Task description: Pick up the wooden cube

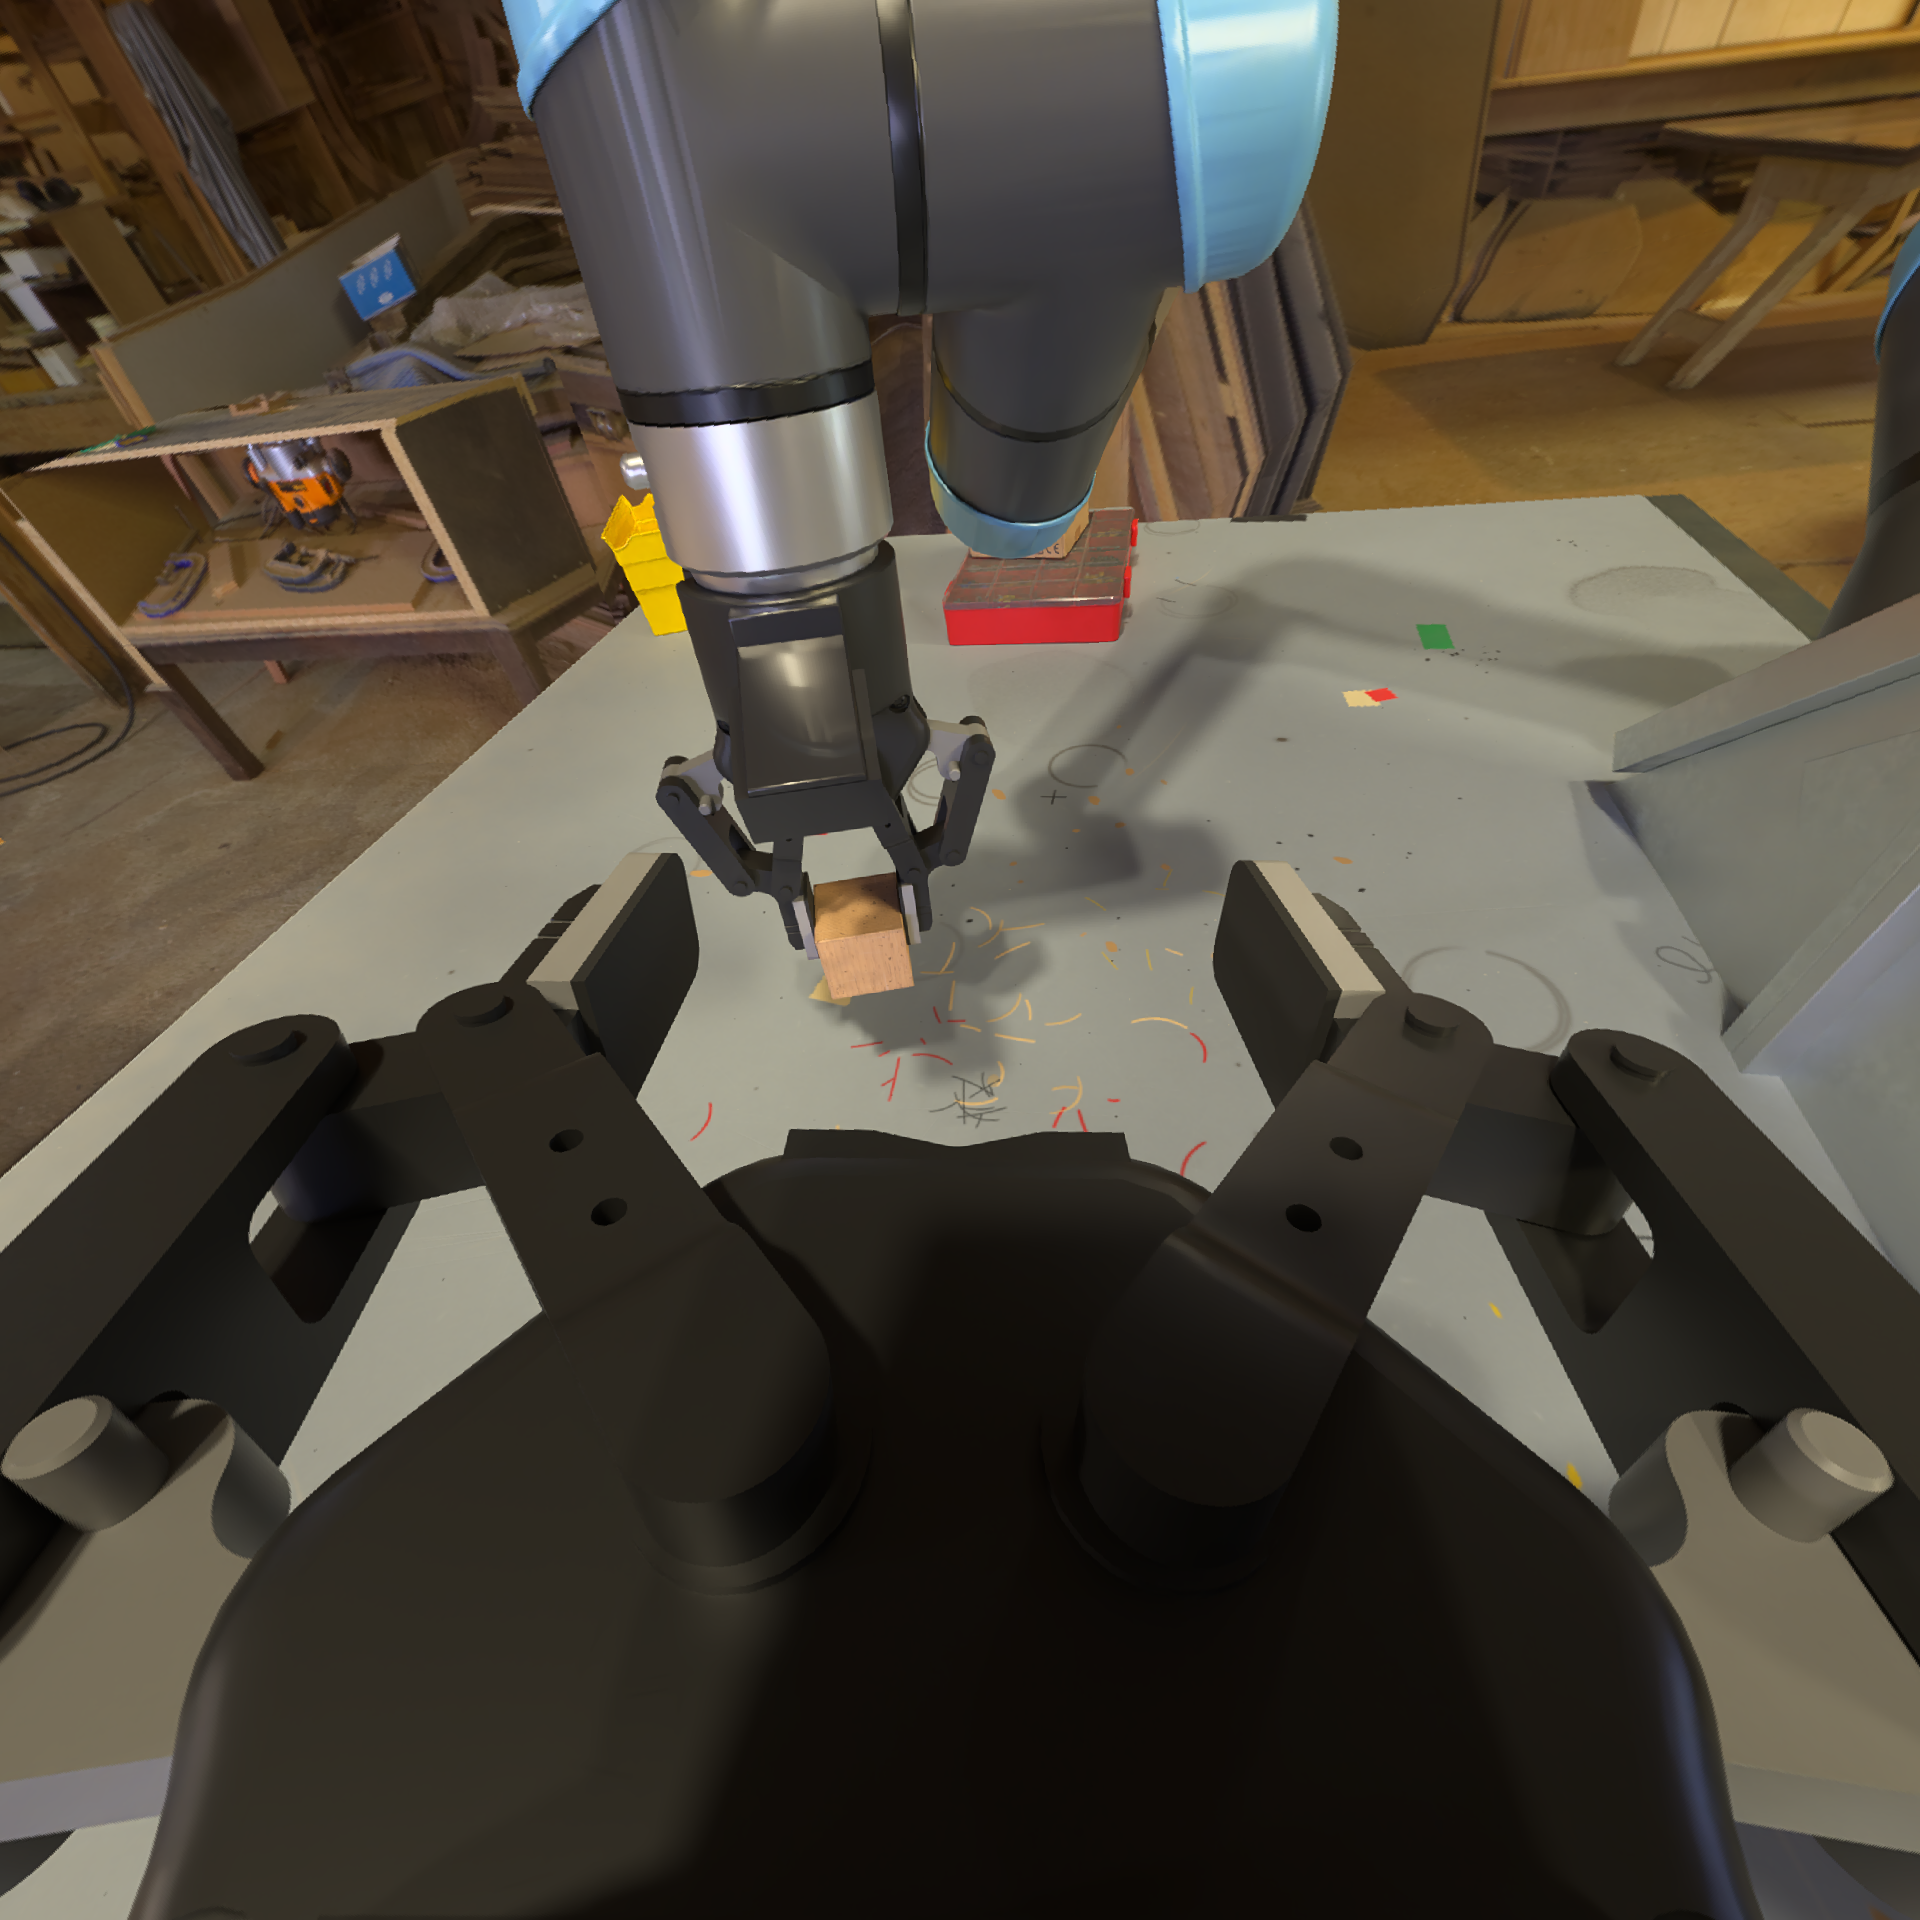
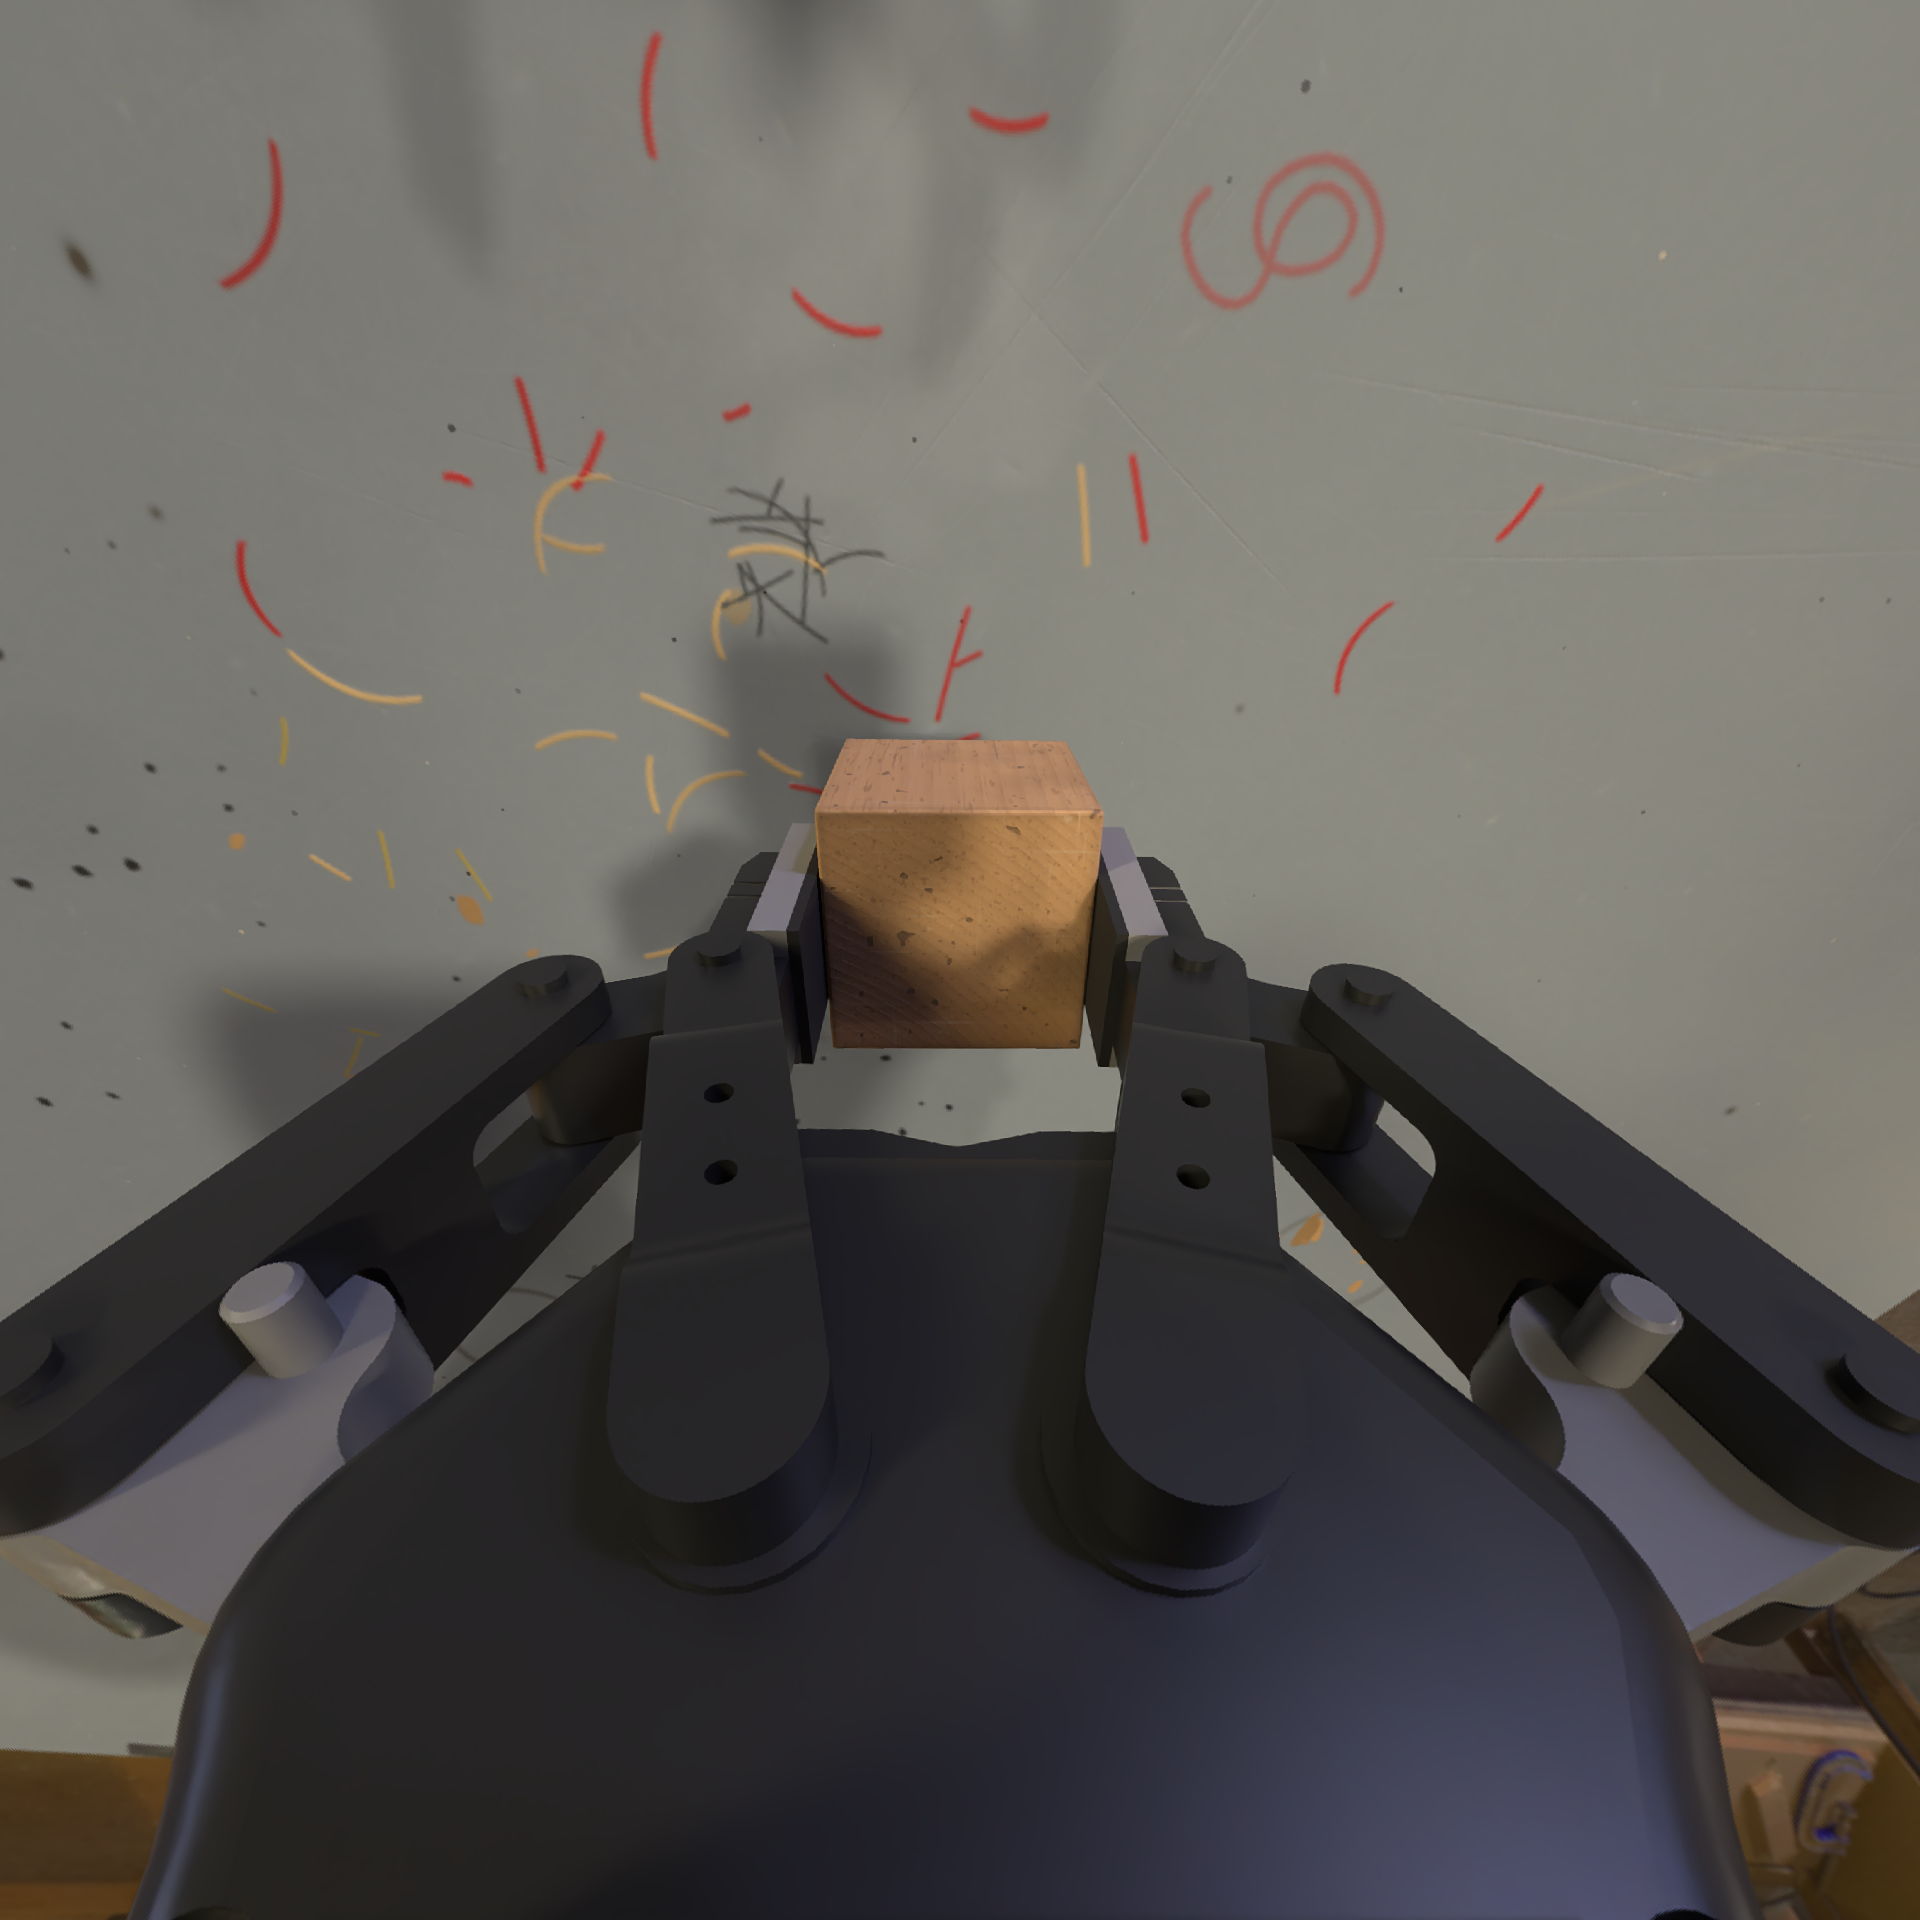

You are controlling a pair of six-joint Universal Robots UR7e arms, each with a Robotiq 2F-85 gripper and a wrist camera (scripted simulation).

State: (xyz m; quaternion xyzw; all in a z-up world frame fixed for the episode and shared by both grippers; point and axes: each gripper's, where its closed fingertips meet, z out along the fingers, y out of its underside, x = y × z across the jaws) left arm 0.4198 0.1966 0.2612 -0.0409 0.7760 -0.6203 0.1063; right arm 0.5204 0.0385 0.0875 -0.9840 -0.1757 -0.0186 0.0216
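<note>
Holding the wooden cube (image 2: 958, 896) square between its two pads, my right gripper (image 2: 958, 935) is pinching it on opposite side faces, with the cube's far end poking just past the fingertips. From the left wrist view I judge the cube (image 1: 862, 937) is clearly above the worktop (image 1: 1351, 831); its shadow falls apart from it. A cube has no long axis to worry about, so the move ahead turns only on a straight lift away from the worktop. My left gripper (image 1: 956, 935) hangs on the near side of the cube, well apart from it, fingers spread wide and empty. Beyond the cube, a red case (image 1: 1039, 597) and yellow bins (image 1: 644, 561) sit at the worktop's far edge.
</note>
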